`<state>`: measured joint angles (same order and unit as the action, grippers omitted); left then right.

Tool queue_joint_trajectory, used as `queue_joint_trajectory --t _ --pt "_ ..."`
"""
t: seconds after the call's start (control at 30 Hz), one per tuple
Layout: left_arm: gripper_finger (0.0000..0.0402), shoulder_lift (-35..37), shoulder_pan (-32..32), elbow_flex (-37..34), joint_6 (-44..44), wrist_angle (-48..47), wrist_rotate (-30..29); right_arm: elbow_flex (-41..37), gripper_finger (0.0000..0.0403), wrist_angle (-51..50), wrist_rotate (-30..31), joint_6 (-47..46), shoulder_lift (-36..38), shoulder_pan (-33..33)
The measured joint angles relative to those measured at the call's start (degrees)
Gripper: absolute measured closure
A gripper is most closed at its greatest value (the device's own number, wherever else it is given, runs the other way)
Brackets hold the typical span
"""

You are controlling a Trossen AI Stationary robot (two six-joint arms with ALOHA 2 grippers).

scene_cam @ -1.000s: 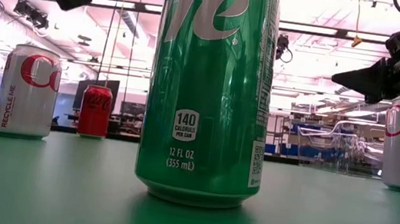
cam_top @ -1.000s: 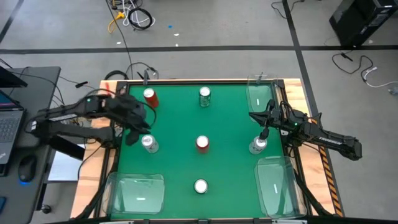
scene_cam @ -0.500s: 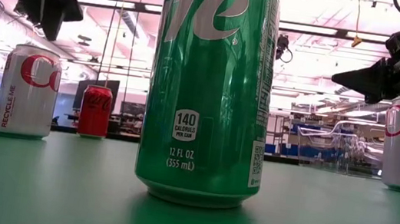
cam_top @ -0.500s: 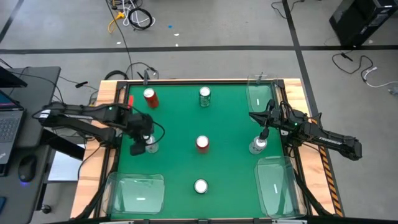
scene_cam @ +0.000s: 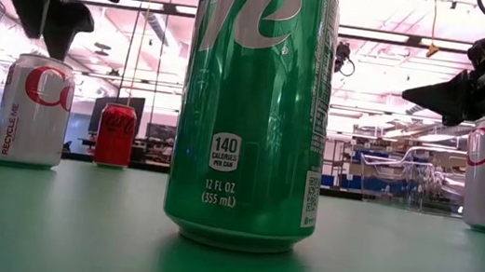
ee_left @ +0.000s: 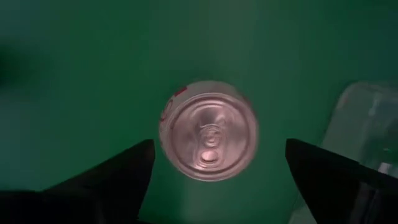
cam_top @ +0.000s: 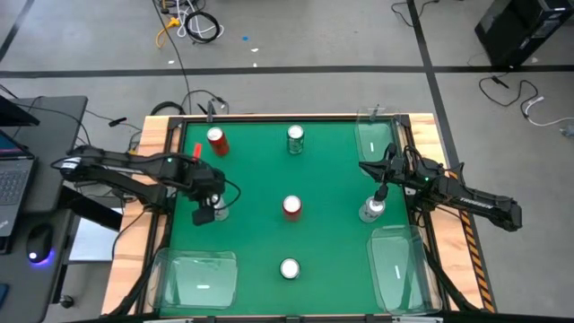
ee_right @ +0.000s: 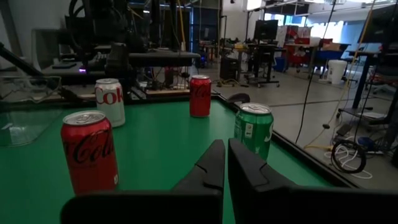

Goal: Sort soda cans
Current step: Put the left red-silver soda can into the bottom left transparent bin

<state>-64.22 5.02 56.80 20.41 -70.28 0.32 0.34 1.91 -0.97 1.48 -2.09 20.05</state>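
A: Where do the soda cans stand?

B: All six are upright on the green table [cam_top: 332, 170]. A silver can [cam_top: 220, 208] is on the left side, a red can [cam_top: 292, 206] in the middle, another silver can [cam_top: 372, 211] on the right. At the far edge stand a red can [cam_top: 216, 140] and a green can [cam_top: 295, 138]; a second green can [cam_top: 289, 268] is at the near edge, filling the middle of the low view.

A: And the left end effector?

B: The left end effector [ee_left: 214, 165] hangs straight above the left silver can, its fingers [ee_left: 112, 177] spread wide to either side of the can's top, not touching it.

A: The right one?

B: The right end effector [ee_right: 225, 163] has its fingers pressed together, holding nothing. It sits over the right side of the table, just beside the right silver can.

A: What else is on the table?

B: Clear plastic bins: one at the near left corner [cam_top: 199, 280], one at the near right [cam_top: 396, 267], one at the far right [cam_top: 374, 139]. None shows a can inside.
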Motion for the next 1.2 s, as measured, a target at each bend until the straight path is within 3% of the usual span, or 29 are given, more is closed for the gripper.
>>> queue_joint_trajectory --t 0.23,0.57,0.7,0.9,1.2 --pt "0.0003 -5.6 -0.1 0.0 0.3 0.3 -1.2 0.0 0.0394 0.3 0.0 0.0 0.0 0.0" --pt "0.0005 -13.5 -0.1 0.0 -0.4 0.3 -2.1 0.0 0.0394 1.0 -0.1 0.0 -0.1 0.0" --pt "0.0024 -14.5 -0.1 0.0 -0.7 1.4 -2.2 0.0 0.0394 1.0 -0.1 0.0 -0.1 0.0" --pt "0.0108 -14.5 0.2 0.0 -3.4 3.0 -2.3 0.0 0.0394 1.0 -0.2 0.0 -0.1 0.0" --pt "0.0108 -14.5 0.8 0.3 -5.0 0.0 -0.5 0.0 0.0394 1.0 -0.2 0.0 -0.1 0.0"
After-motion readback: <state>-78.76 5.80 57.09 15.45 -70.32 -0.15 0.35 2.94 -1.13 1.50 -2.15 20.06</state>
